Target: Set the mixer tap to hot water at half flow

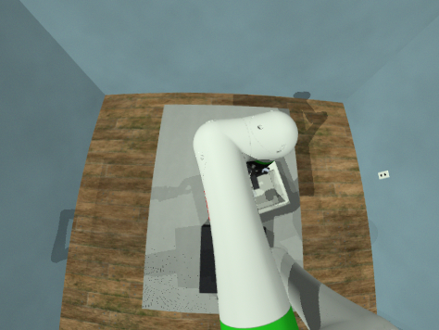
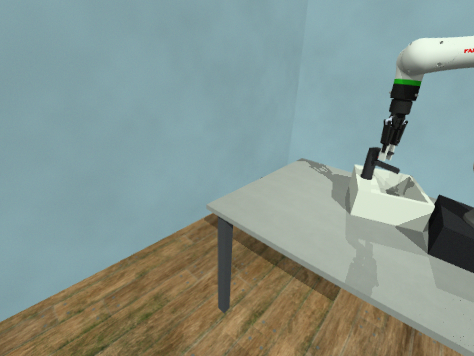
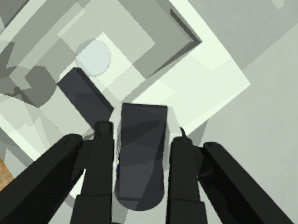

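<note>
A black mixer tap point(image 2: 370, 163) stands at the back edge of a white basin point(image 2: 389, 197) on the grey table. Its dark lever point(image 3: 140, 156) lies between my fingers in the wrist view. The spout point(image 3: 85, 98) sticks out over the basin beside it, and a pale round drain point(image 3: 92, 58) shows below. My gripper point(image 2: 391, 149) hangs straight down over the tap and is shut on the lever point(image 2: 387, 166). I cannot see the red and blue dots. In the overhead view the arm hides most of the tap and basin point(image 1: 269, 190).
A black box point(image 2: 452, 233) sits on the table right of the basin, also seen under the arm in the overhead view point(image 1: 208, 260). The table's edge and one dark leg point(image 2: 224, 264) are at the left. Blue walls stand close behind.
</note>
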